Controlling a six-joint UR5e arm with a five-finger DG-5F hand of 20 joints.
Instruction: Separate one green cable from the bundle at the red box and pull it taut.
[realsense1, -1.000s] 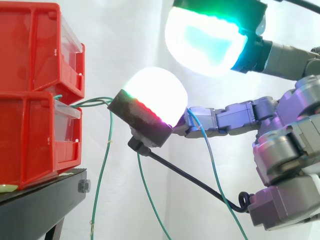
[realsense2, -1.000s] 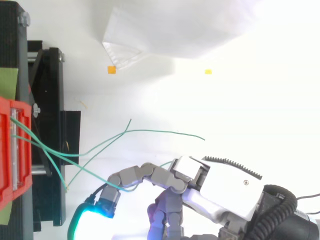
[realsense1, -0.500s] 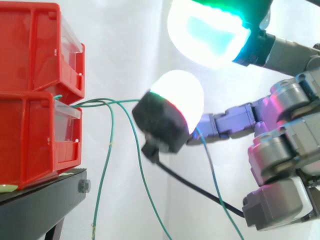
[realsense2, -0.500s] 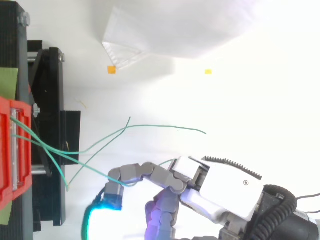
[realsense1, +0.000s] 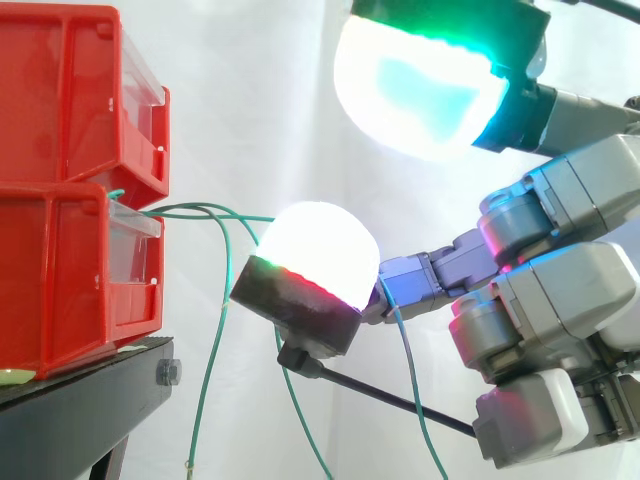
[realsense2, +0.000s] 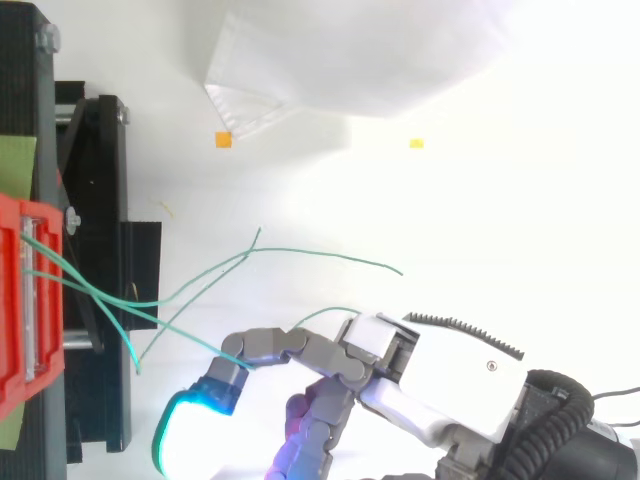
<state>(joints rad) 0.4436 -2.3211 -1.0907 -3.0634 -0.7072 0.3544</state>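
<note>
- Fishing stage for the hand (realsense1: 560, 300), right of frame: fingers (realsense1: 430, 278) spread, nothing pinched, one green cable (realsense1: 410, 380) just draped across a finger.
- Runs left to the red box (realsense1: 70, 260) at the frame's left edge.
- Looks like the separating step; next needs a real pinch, then a pull rightwards.
- Top view adds the other strands (realsense2: 320, 253) fanning out; side view adds the droop.

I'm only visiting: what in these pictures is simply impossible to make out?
Where the cables start inside the red bin: side view, the bin's wall hides it.
The black stand's lower part: side view, cut off by the bottom edge.
</note>
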